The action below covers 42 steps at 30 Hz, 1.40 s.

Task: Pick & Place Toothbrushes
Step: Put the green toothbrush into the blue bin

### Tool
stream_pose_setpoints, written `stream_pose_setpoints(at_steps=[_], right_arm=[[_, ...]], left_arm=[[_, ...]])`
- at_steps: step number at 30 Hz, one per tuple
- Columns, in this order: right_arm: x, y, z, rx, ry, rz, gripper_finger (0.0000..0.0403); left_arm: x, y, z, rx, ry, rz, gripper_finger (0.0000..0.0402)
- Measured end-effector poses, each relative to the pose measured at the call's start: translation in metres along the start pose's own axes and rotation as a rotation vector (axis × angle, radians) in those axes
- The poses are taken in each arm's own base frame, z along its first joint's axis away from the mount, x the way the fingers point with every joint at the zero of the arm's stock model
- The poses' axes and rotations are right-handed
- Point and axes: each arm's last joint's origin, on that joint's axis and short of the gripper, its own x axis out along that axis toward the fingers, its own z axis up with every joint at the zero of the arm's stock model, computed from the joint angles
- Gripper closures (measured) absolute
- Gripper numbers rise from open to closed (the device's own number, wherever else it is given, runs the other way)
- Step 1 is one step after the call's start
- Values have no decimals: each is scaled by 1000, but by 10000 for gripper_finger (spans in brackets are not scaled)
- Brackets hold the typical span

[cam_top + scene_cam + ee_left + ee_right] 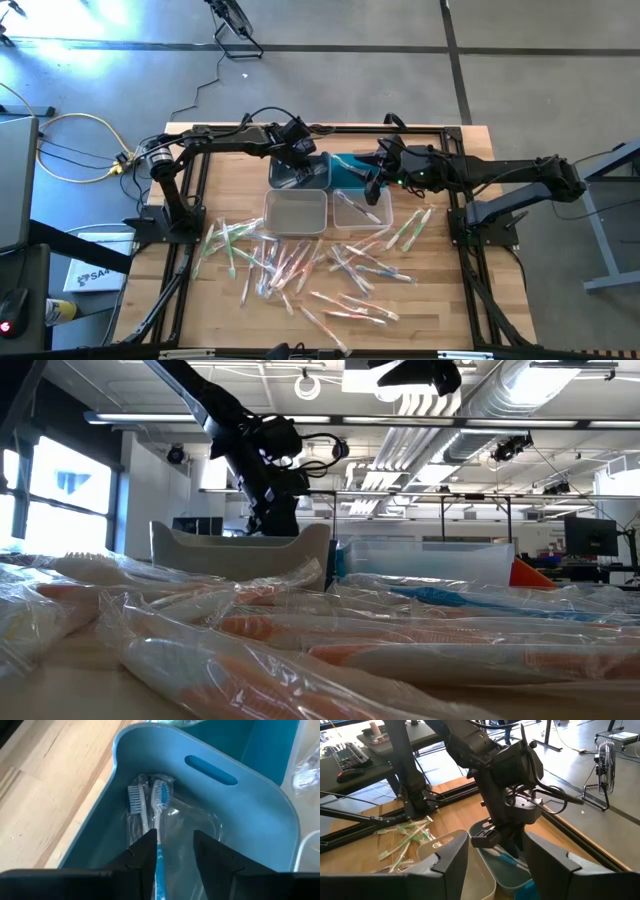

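Left wrist view: toothbrushes (150,812) against blue bin (260,815) wall.

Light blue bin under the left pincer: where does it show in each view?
High view: light blue bin, upper middle, left of the teal bin.
Low view: not identifiable; the pale bin blocks it.
Left wrist view: fills the picture, toothbrushes inside.
Right wrist view: bottom centre.
Shared landmark: left pincer above it.

I see even daylight overhead; ceiling strip lights (300,420) glare in my low view, where the wrapped toothbrushes (300,650) nearest the lens blur.
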Motion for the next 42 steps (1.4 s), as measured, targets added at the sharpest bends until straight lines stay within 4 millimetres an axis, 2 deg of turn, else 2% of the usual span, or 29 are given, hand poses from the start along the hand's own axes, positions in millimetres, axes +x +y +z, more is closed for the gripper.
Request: stream_pose_setpoints(at_steps=[7,14,19,29,33,42], right_arm=[[0,0,0,-2,0,0,220],[0,0,0,-3,0,0,220],[0,0,0,-10,0,0,220],[0,0,0,-11,1,3,220],[0,0,0,-12,3,3,223],[-1,0,0,-66,1,4,270]], left_arm=[[-13,-3,4,-18,-36,-18,297],[-31,-7,10,0,-95,-34,356],[-36,-10,14,10,-134,-41,396],[-38,-39,17,106,-186,-93,401],[-54,-48,20,143,-238,-99,401],[-107,-47,26,184,-384,-54,401]])
